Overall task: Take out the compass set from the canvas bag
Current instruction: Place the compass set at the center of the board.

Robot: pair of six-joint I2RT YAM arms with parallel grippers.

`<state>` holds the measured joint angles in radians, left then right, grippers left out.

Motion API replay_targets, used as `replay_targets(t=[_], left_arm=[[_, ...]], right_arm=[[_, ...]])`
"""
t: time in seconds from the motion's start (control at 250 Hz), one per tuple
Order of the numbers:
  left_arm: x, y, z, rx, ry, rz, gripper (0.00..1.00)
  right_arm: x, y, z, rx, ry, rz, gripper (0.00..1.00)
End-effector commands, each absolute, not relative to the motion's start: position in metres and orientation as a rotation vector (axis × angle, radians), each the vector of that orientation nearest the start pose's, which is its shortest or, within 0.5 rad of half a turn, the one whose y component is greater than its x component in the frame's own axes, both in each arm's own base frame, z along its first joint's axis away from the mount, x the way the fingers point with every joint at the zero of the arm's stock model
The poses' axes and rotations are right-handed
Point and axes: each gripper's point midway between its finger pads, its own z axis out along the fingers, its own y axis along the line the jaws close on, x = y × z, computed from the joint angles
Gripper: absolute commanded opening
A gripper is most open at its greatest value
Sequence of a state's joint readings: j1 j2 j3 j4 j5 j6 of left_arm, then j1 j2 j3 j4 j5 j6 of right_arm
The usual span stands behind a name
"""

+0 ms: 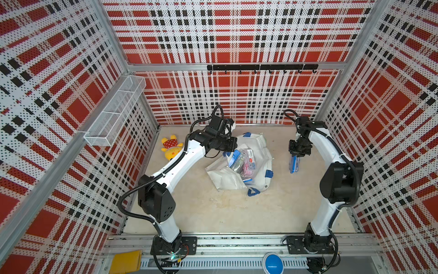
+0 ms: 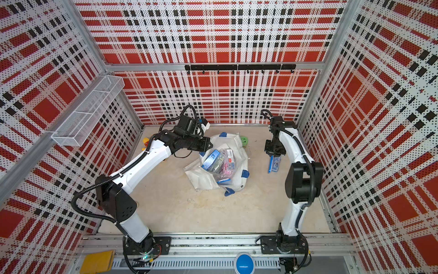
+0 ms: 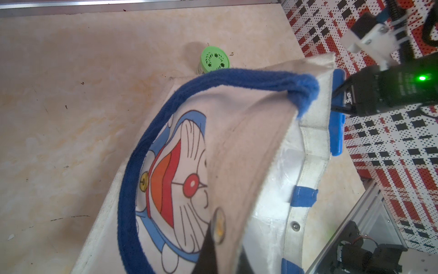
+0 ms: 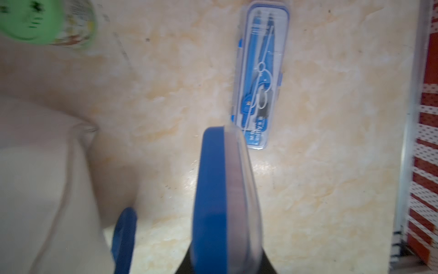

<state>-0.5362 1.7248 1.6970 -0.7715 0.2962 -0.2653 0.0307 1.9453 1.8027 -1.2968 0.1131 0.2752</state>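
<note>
The white canvas bag point(image 1: 259, 151) point(image 2: 237, 142) lies open mid-table, cat print point(image 3: 180, 170) on its side. Several clear cases show inside it, among them a blue one point(image 1: 234, 157) and a pink one point(image 1: 248, 162). My left gripper point(image 1: 231, 148) point(image 3: 220, 239) is shut on the bag's rim fabric at its far-left edge, holding it up. To the right of the bag, my right gripper point(image 1: 296, 155) point(image 4: 225, 256) is shut on a blue compass set point(image 4: 222, 189) point(image 2: 270, 164), edge-on above the table. Another compass set point(image 4: 259, 76) lies flat on the table just beyond it.
A green-lidded jar point(image 3: 215, 59) point(image 2: 244, 141) stands behind the bag. A yellow plush toy point(image 1: 170, 147) lies at the far left, by the left arm. A wire basket point(image 1: 116, 111) hangs on the left wall and a hook rail point(image 1: 260, 67) on the back wall.
</note>
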Motion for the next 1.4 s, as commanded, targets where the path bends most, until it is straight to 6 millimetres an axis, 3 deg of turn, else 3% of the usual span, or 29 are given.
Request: replay_targets(t=[0.0,0.104,0.24,0.588,0.98,1.236,1.396], left_arm=[[0.385,-0.292,0.295,0.522,2.275,-0.788,0.0],[0.384,-0.292,0.294,0.525,2.272,-0.803,0.0],[0.382,-0.289,0.291,0.519,2.277,-0.815,0.0],[0.38,-0.279,0.29,0.477,2.302,-0.793,0.0],[0.376,-0.283,0.282,0.465,2.344,-0.765,0.0],[0.375,-0.293,0.282,0.485,2.354,-0.753,0.0],[0.375,-0.296,0.282,0.492,2.35,-0.748,0.0]], right_arm=[[0.399,-0.057,0.145,0.4,2.964,-0.474,0.1],[0.406,-0.086,0.137,0.459,2.954,-0.616,0.1],[0.414,-0.108,0.124,0.471,2.966,-0.771,0.1],[0.437,-0.128,0.09,0.447,3.001,-0.868,0.12],[0.451,-0.122,0.057,0.505,3.042,-0.715,0.18],[0.46,-0.111,0.047,0.557,3.051,-0.587,0.3],[0.463,-0.106,0.054,0.589,3.029,-0.52,0.43]])
